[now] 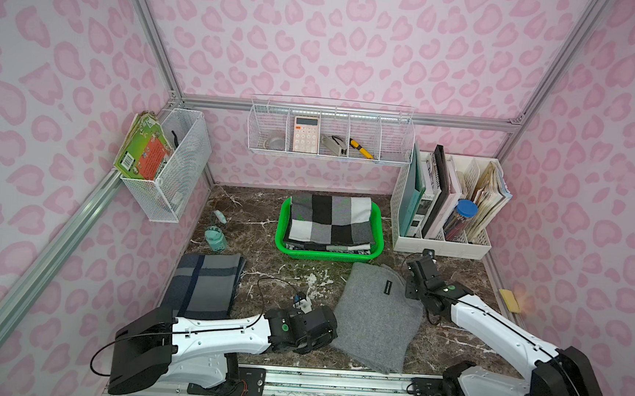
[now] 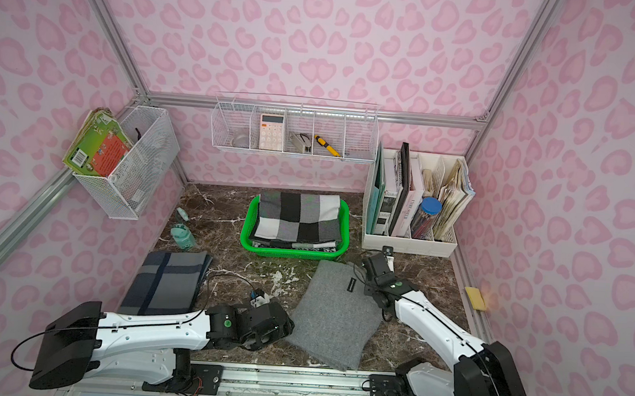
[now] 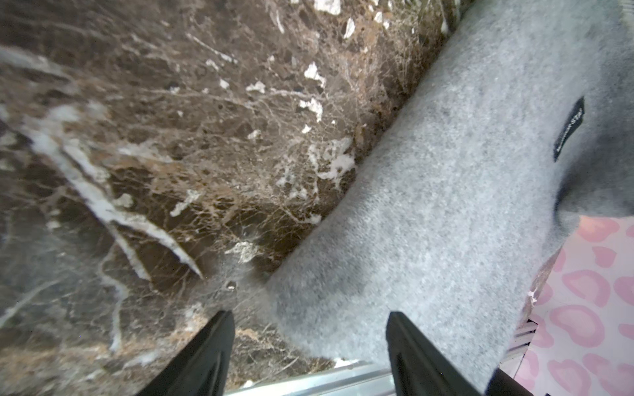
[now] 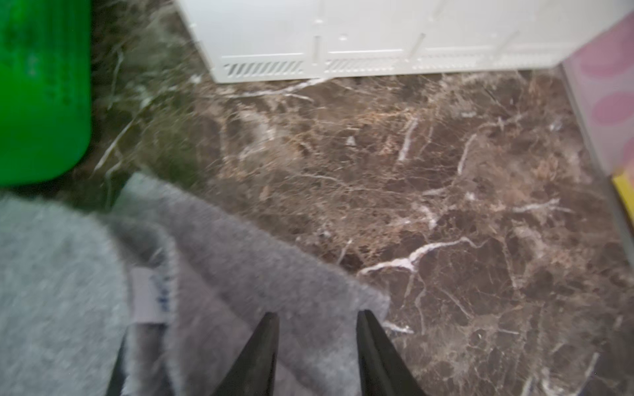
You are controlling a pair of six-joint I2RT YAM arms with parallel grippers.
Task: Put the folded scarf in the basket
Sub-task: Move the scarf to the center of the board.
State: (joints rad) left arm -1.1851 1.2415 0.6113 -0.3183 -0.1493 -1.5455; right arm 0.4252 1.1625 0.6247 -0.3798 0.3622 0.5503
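My left gripper [image 3: 308,346] has its jaws spread wide right at the corner of the grey scarf [image 3: 446,205] lying on the brown marble table [image 3: 154,137]. Little black label [image 3: 568,128] on it, text too blurry.

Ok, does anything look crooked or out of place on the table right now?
The plain grey folded scarf lies skewed on the brown marble table, its layers splayed apart at the corner by the right claw, baring a white tag.
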